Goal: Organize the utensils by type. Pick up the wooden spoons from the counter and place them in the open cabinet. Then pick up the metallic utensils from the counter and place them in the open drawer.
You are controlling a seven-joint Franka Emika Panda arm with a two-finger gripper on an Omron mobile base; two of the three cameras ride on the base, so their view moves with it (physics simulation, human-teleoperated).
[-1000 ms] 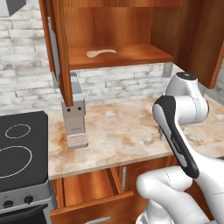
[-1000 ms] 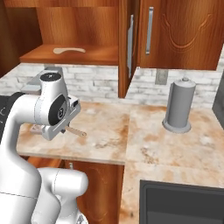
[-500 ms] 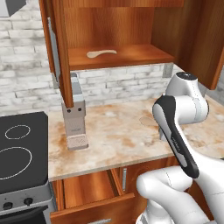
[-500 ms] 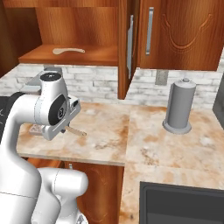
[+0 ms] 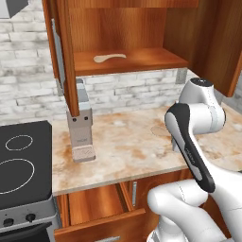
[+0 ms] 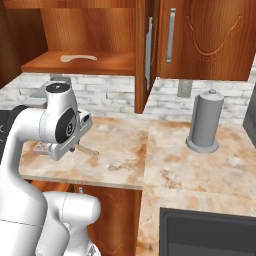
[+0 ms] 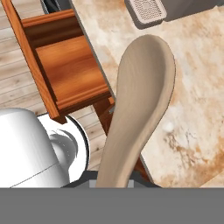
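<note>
The arm is folded tight above the counter, hand pointing down toward its front edge. The gripper is clamped on a wooden spoon, held over the counter. Another wooden spoon lies in the open cabinet.

Pale tan spoon. Tabletop beige with rusty orange blotches. Reddish-brown wood cabinet and drawer. Wall of white and grey bricks. Black stove with white rings. Grey canister.
</note>
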